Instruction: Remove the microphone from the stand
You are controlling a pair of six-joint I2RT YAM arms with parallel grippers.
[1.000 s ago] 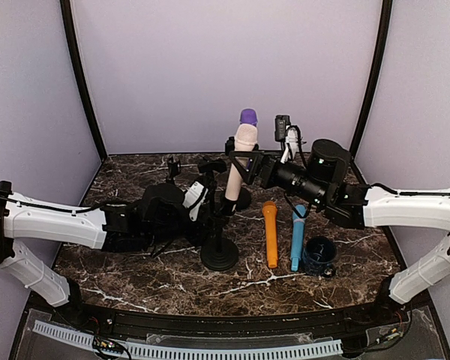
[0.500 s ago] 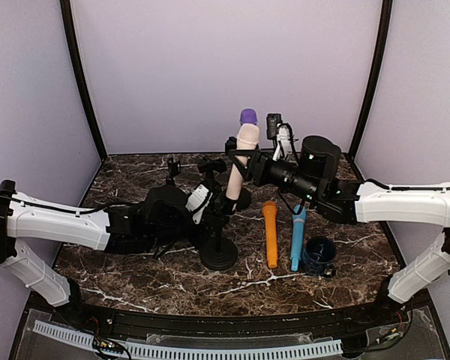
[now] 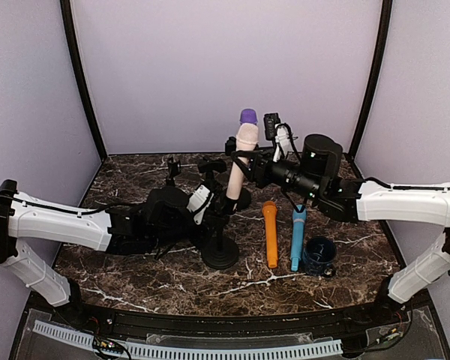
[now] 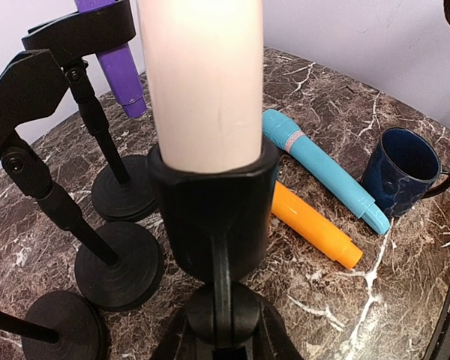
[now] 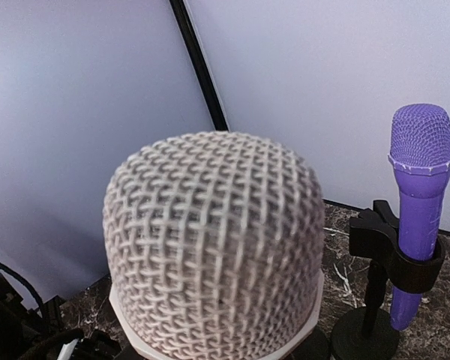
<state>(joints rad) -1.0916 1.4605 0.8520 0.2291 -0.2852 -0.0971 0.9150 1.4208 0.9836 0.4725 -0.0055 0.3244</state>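
A cream microphone (image 3: pixel 245 139) with a grey mesh head (image 5: pixel 214 247) stands tilted in the black clip (image 4: pixel 210 217) of a stand whose round base (image 3: pixel 220 256) rests on the marble table. My left gripper (image 3: pixel 214 207) is shut on the stand just below the clip; its dark fingers (image 4: pixel 281 341) flank the stand's joint. From the right, my right gripper (image 3: pixel 245 163) is shut on the microphone's body under the head. In the right wrist view the mesh head hides its fingers.
A purple microphone (image 5: pixel 418 195) sits in a second stand just behind. More stand bases (image 4: pixel 120 262) are at the left. An orange microphone (image 3: pixel 271 232), a blue one (image 3: pixel 296 238) and a dark blue mug (image 3: pixel 319 255) lie right of the stand.
The right gripper moved slightly left and closed on the microphone. The left gripper closed on the stand below the clip.
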